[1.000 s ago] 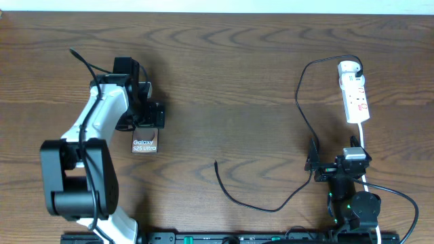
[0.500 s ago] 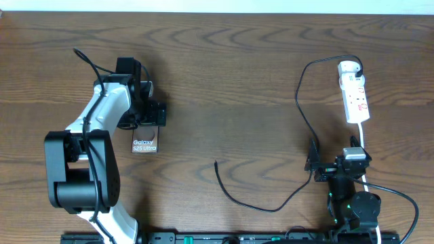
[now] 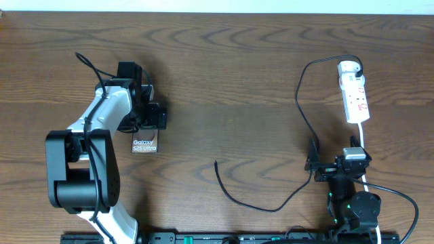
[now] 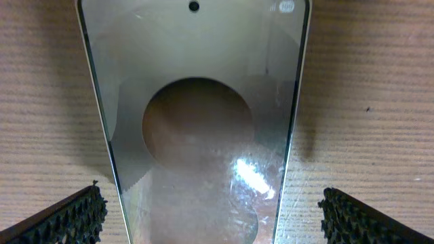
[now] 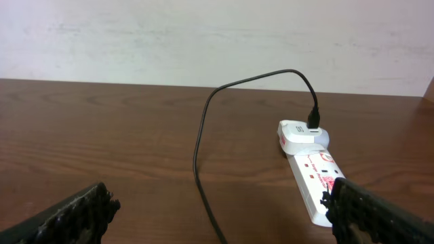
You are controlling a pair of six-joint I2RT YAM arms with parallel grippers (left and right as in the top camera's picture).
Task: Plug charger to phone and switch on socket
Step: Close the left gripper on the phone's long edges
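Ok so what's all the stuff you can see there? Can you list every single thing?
phone: one, dark brown-grey with white "Galaxy S25 Ultra" lettering, flat on the left side of the table
charger cable: one, thin and black, runs from the far end of the power strip to a loose tip mid-table
power strip: one, white with red marks, far right
white cord: one, leads from the power strip towards the right arm
table: one, brown wood, under everything
left claw: one, black, open, over the phone
right claw: one, black, open and empty, near right, facing the power strip
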